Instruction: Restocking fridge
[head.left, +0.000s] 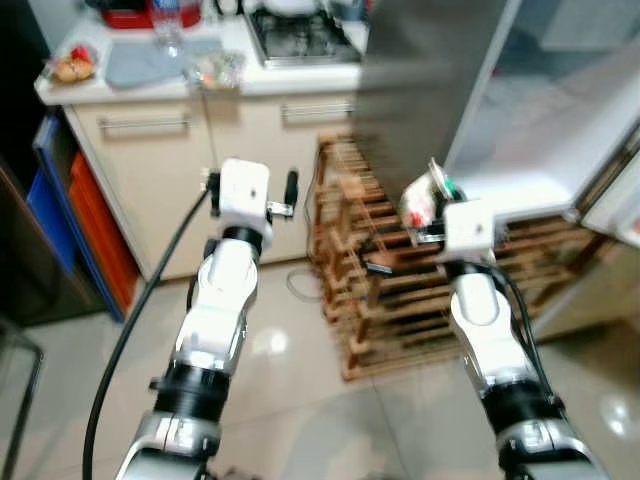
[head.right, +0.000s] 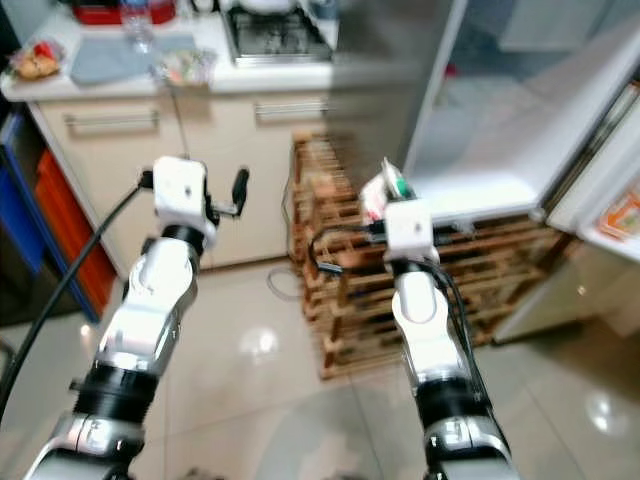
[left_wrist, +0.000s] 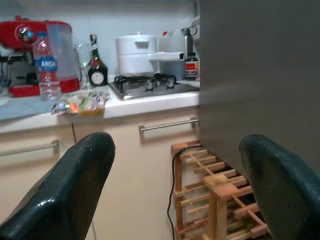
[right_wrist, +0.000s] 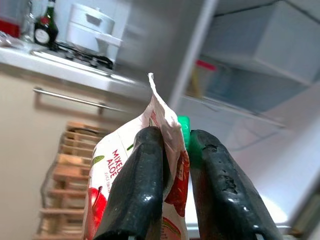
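Midway through, the right pincer (right_wrist: 172, 200) grips a juice carton (head.left: 422, 200) near the open fridge (head.left: 560, 110), not yet shelved, while the left pincer (left_wrist: 180, 195) hovers spread and empty before the table (head.left: 290, 80).

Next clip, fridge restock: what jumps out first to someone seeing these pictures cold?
The right pincer, raised before the open fridge, is clamped on the top of a carton with red print and a green cap. Below and behind it a wooden rack stands on the floor between the fridge and the counter. The left pincer is held up open and empty, facing the counter with its hob.
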